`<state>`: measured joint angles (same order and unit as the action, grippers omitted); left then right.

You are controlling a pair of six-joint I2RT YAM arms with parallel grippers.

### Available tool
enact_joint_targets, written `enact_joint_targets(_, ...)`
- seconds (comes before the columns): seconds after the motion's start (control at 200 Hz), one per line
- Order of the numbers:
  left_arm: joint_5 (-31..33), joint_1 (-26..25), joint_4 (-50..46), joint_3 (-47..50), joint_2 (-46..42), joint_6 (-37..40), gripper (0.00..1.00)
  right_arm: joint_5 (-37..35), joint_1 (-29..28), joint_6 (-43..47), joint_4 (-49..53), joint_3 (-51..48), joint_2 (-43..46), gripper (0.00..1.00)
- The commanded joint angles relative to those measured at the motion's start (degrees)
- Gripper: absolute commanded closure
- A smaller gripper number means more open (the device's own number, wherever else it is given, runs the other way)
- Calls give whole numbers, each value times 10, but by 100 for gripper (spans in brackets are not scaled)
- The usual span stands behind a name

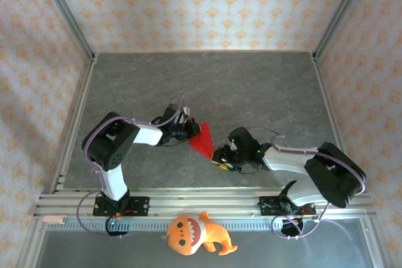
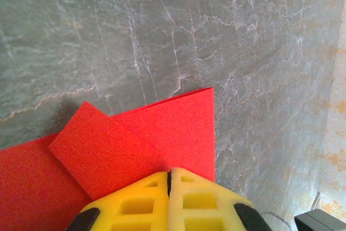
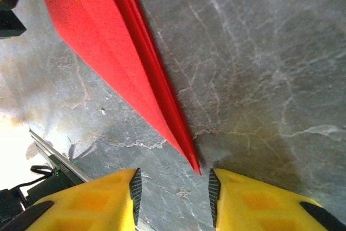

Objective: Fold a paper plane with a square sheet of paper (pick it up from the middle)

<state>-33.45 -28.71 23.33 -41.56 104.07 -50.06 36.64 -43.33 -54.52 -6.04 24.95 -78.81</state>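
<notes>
At the far left part of the red paper (image 2: 146,139), the left gripper (image 2: 169,182) is clamped tight. Its two yellow fingers are pressed together on the sheet. The paper is folded, and one corner flap lies turned over on top of it. From the right wrist it looks like a long thin point made of a few layers.

The right gripper (image 3: 173,190) sits just past that sharp tip with its fingers apart, holding nothing. The tip points at the gap and touches neither finger.

On the far side of the paper, the grey stone table (image 1: 251,92) spreads wide, out to the patterned walls. There is open room to the paper's left and right too. On the near side the room is short. A metal rail (image 1: 207,200) runs across there. Past the rail lies an orange plush toy (image 1: 191,233), well apart from the paper.
</notes>
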Motion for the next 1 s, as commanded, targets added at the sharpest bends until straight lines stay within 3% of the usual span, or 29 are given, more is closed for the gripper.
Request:
enact_joint_targets(0.0, 15, 6, -65, 26, 24, -3, 100, 9, -2, -12, -27, -4, -8, 60)
enact_joint_targets(0.31, 12, 5, -66, 25, 25, -6, 100, -1, -2, 30, -7, 45, -40, 61)
enact_joint_targets(0.991, 16, 4, -72, 13, 20, -12, 100, -20, 1, 14, -78, 17, 2, 61)
